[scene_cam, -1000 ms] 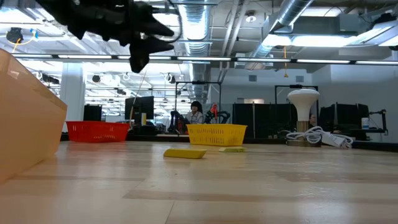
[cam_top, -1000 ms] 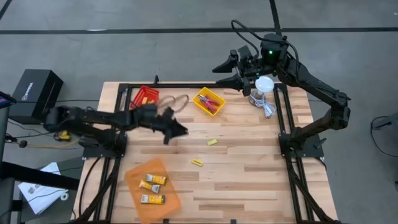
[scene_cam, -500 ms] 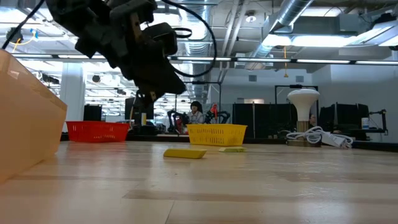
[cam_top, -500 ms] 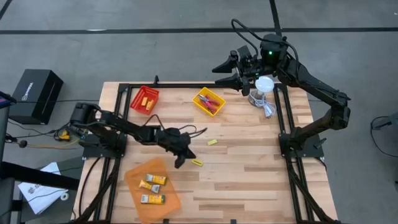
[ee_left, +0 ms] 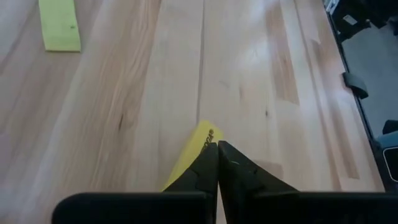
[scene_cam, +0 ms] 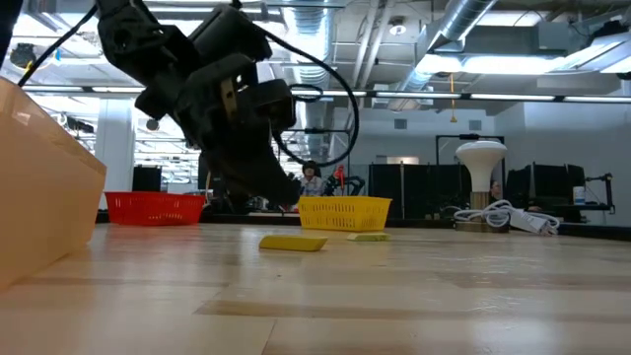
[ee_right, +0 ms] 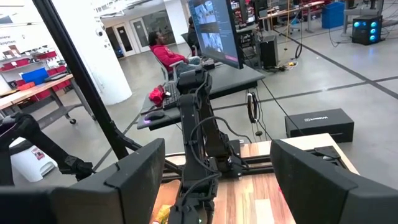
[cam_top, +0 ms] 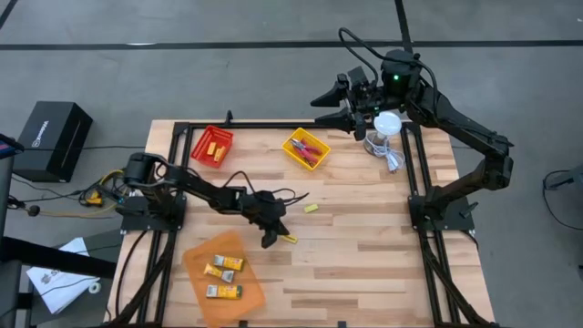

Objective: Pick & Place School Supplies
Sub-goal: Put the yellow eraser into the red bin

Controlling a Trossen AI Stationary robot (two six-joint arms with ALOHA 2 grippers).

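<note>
Yellow stick (ee_left: 198, 147) half-hidden under left gripper (ee_left: 217, 149)

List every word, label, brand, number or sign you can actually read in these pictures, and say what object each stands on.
None can be read for certain.
Black box on the floor left of the table: white logo, too small to read.
Black box in the right wrist view: white print, blurred.
Yellow stick by the left gripper: dark marks at its tip, unreadable.
Yellow-and-white packs on the orange tray: print too small.
</note>
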